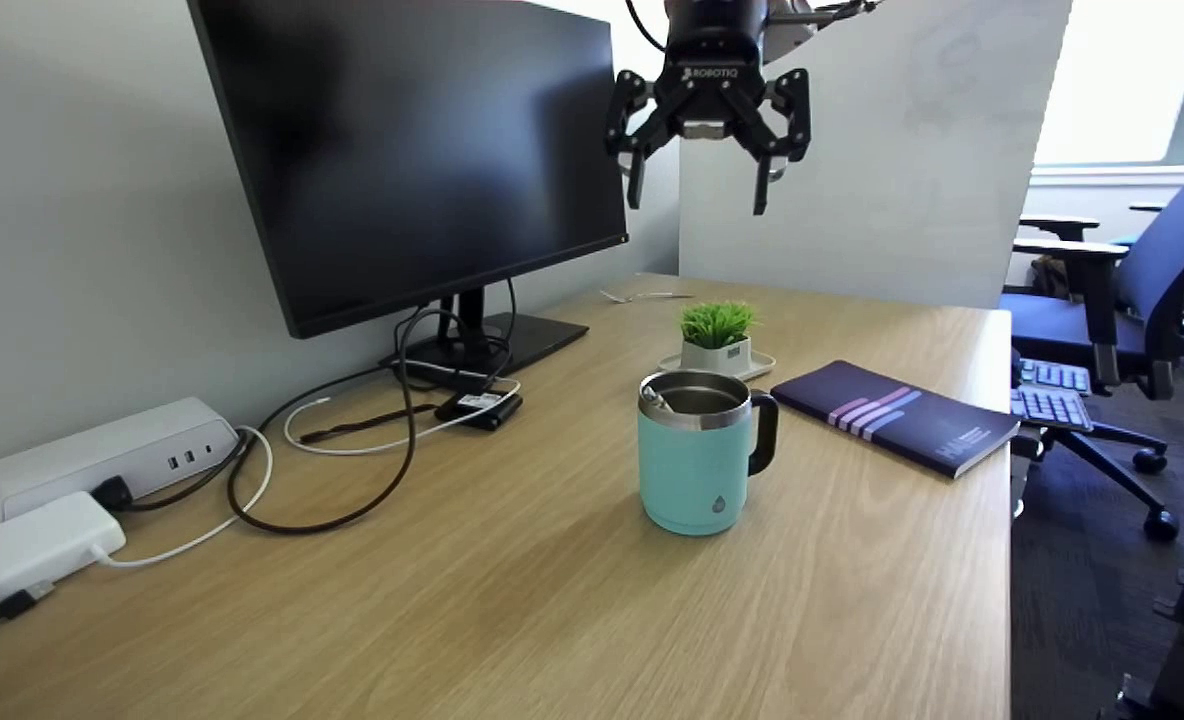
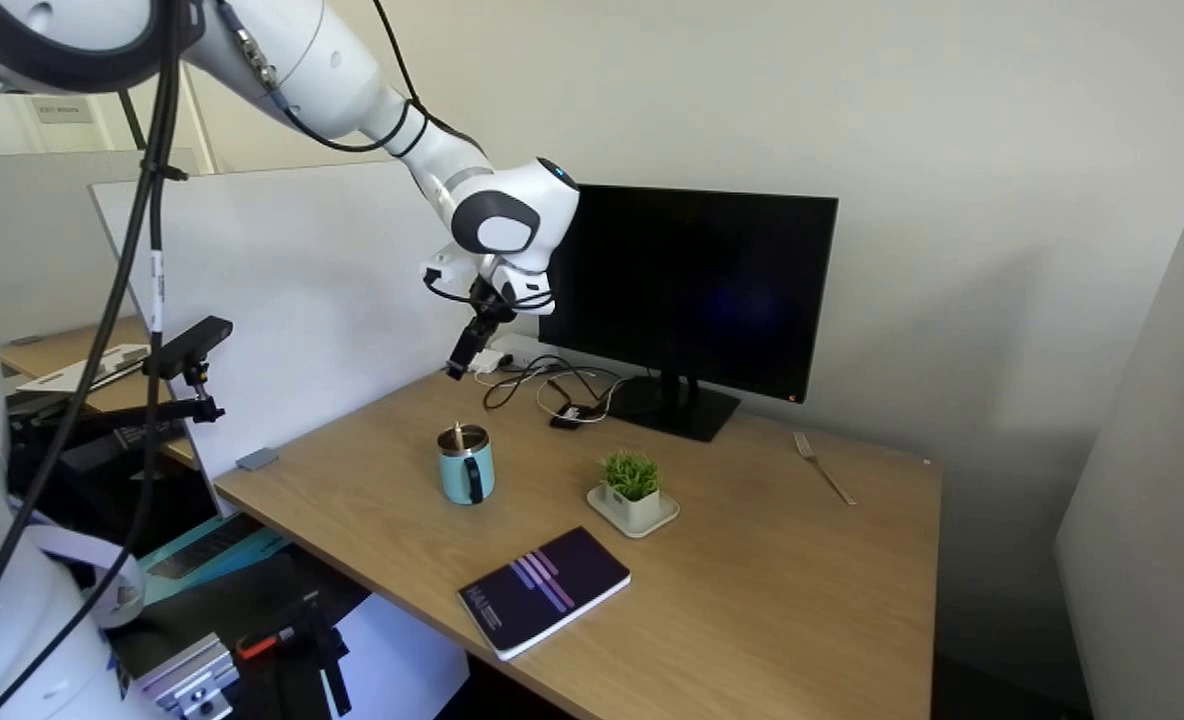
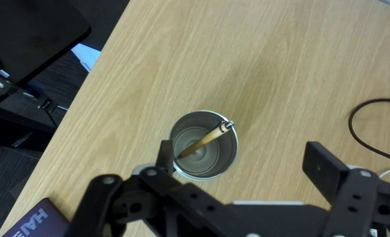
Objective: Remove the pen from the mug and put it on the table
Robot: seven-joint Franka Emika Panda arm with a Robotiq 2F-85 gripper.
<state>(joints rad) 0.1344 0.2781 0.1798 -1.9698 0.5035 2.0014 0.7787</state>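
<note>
The pale teal mug (image 1: 692,470) stands upright on the wood-grain table (image 1: 552,620). It also shows in an exterior view (image 2: 466,477) and in the wrist view (image 3: 227,156). A wooden-coloured pen (image 3: 205,141) leans inside the mug, its metal-tipped end at the rim. The pen's top also shows in both exterior views (image 1: 655,398) (image 2: 459,437). My gripper (image 1: 697,208) is wide open and empty, well above the table. In the wrist view, my gripper (image 3: 240,146) has its left finger overlapping the mug's edge in the picture; the mug lies beyond the fingertips.
A small potted plant (image 1: 715,328) on a white dish and a dark notebook (image 1: 892,410) lie near the mug. A monitor (image 1: 432,140) stands at the wall, with loose cables (image 1: 407,450) and a white power strip (image 1: 107,455). A fork (image 2: 822,467) lies further off.
</note>
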